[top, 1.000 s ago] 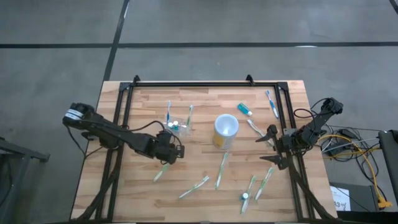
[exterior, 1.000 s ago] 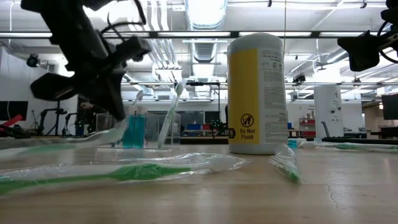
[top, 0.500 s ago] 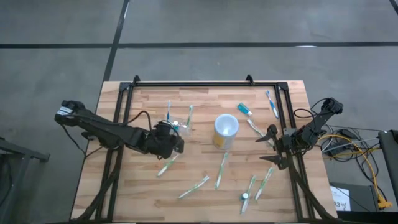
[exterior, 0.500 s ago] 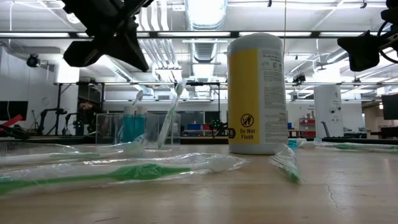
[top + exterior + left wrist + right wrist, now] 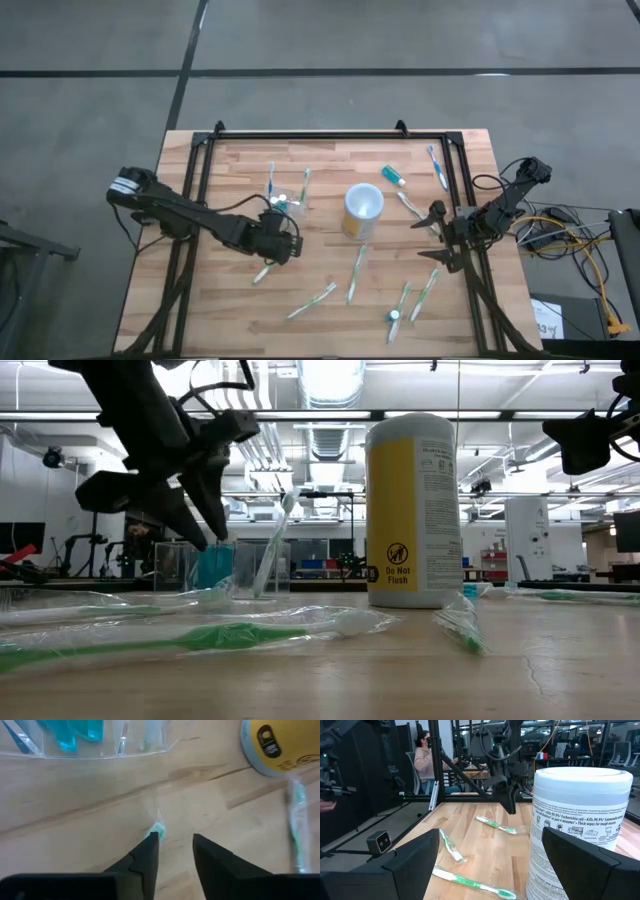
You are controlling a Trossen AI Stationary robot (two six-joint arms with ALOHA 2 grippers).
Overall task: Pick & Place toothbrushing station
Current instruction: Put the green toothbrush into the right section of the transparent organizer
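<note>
The clear toothbrushing station (image 5: 284,205) stands upright on the wood, apparently holding brushes.

One yellow canister (image 5: 362,208), one toothbrushing station (image 5: 288,206) — roughly nine toothbrushes (image 5: 312,300) (several wrapped).

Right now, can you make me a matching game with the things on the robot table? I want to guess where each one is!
Things:
1. left gripper
2. right gripper
3. yellow cup
4. toothbrushing station

Places:
A. middle of the table
B. at the table's right edge
C. clear holder with toothbrushes standing in it
D. over a wrapped green toothbrush

Pairs: 1-D, 2-B, 3-A, 4-C
</note>
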